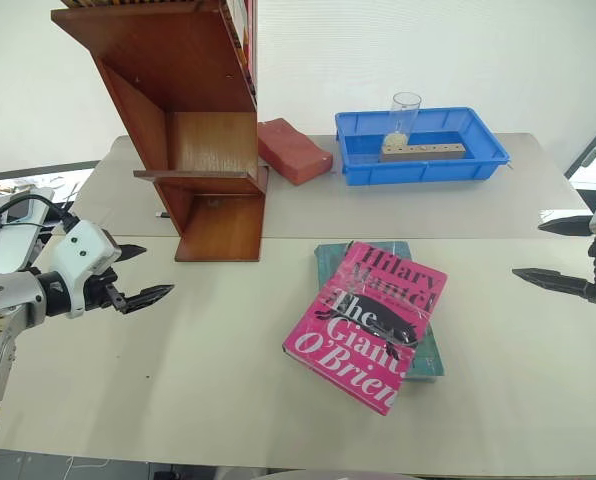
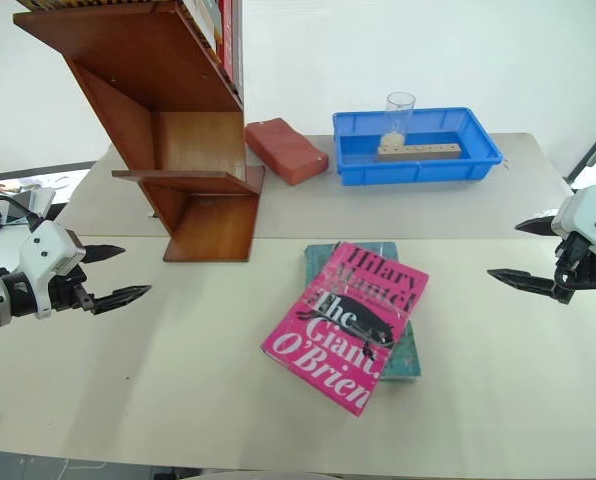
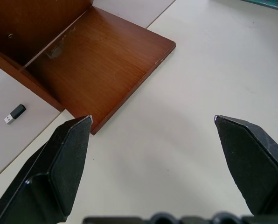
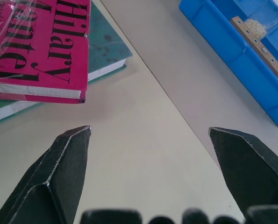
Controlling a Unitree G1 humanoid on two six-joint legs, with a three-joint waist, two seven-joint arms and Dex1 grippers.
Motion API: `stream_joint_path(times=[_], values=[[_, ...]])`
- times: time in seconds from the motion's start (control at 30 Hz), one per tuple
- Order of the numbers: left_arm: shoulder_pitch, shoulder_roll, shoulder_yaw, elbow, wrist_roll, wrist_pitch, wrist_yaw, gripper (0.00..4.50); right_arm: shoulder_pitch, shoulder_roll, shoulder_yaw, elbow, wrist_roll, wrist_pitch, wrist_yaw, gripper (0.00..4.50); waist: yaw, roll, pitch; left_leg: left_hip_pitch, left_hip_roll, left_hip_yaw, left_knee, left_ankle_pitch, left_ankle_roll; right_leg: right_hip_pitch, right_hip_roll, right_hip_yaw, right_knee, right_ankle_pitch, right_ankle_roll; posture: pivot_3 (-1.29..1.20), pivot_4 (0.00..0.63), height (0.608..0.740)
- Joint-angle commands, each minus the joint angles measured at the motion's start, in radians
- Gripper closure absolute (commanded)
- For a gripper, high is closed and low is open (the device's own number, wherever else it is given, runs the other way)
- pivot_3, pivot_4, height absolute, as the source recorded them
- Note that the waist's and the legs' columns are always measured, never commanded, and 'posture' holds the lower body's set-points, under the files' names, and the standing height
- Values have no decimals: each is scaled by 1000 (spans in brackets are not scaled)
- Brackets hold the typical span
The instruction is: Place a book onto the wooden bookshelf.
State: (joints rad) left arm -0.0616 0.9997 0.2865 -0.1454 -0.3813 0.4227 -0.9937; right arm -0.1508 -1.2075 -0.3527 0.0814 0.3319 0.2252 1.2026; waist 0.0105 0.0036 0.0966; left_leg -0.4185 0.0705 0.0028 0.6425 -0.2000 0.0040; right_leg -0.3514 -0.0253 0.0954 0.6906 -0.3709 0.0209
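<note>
Both grippers, left gripper (image 2: pixel 106 272) and right gripper (image 2: pixel 523 252), hang spread wide with nothing in them, one over each side of the table (image 1: pixel 178 370). Between them there's one pink book (image 1: pixel 366 321) lying on one teal book (image 1: pixel 430 352). Further back: one wooden bookshelf (image 1: pixel 193 130), one red brick (image 1: pixel 293 150), one blue tray (image 1: pixel 423 165) holding a single glass (image 1: pixel 404 115).

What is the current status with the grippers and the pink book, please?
Left gripper and right gripper open, empty, out wide. Pink book lying on teal book, untouched. Wooden bookshelf upright; nothing in the way.

White-cased wrists, grey metal forearm, black cable, each hand (image 1: pixel 138 275) with two pointed black fingers.
</note>
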Motion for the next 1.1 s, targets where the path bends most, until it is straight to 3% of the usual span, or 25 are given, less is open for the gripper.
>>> stream_joint_path(times=[0.03,0.53,0.77,0.8,1.1], values=[[1,10,45,-21,-19,-6,-15,0,-22,-13,-32,-14,0,-4,-7,45,1,0,0,0,0,0,0,0,0,0,0,0,0,0,0,0,150,649],[-44,42,31,34,-61,23,-130,0,0,-14,-19,-5,-60,-10,-48,45,0,0,0,0,0,0,0,0,1,0,0,0,0,0,0,0,150,649],[-106,-36,-74,-6,-141,128,-165,0,2,-1,-24,-36,-49,-2,-30,45,4,2,0,1,0,0,0,0,1,0,0,0,0,0,0,0,150,649],[-116,-49,-84,-14,-160,155,-164,0,8,-1,-26,-47,-47,2,-27,595,4,2,0,1,0,0,0,0,1,0,0,0,0,0,0,0,150,649],[-298,-306,-214,52,-407,543,-97,0,203,24,-38,-296,-84,36,-36,3607,2,0,-1,-2,-1,-2,2,0,1,5,0,-1,1,0,1,0,150,649]])
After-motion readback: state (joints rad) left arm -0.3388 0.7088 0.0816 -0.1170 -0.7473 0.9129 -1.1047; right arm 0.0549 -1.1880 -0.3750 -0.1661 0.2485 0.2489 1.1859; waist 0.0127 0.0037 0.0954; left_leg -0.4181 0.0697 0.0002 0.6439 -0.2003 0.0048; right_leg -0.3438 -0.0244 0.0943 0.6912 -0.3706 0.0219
